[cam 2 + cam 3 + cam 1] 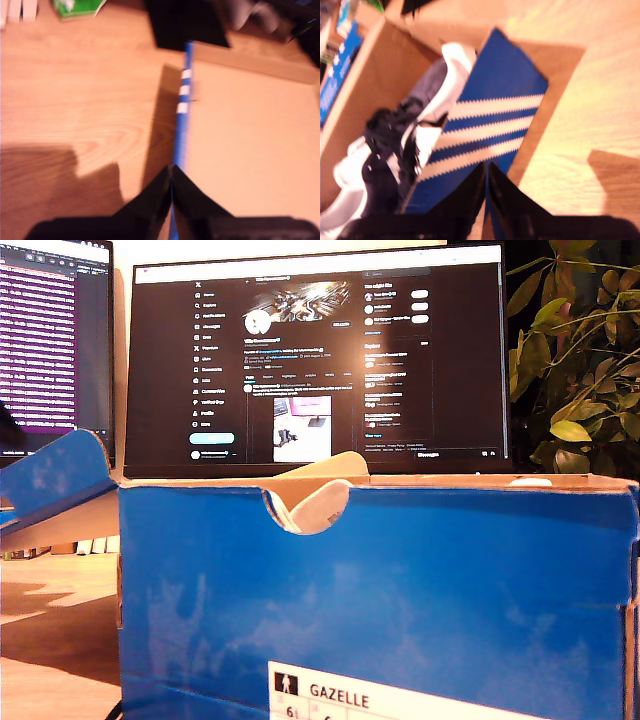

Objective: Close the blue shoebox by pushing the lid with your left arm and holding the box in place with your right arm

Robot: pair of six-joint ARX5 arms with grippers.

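The blue shoebox (380, 580) fills the lower exterior view, its "GAZELLE" label facing the camera. A white shoe (318, 502) shows at the notch in its front wall. The lid (50, 478) stands part-raised at the exterior view's left. My first gripper (171, 172) is shut, its tips meeting right at the lid's blue striped rim (183, 100), beside the lid's brown inner face (250, 140). My second gripper (486, 170) is shut at the box's blue wall with white stripes (490, 120). Dark and white shoes (405, 135) lie inside. Only a dark sliver of my first gripper shows in the exterior view.
Two lit monitors (320, 360) stand behind the box, with a leafy plant (580, 360) at the exterior view's right. The box rests on a wooden table (80, 100). A green item (75, 7) lies farther off on the table.
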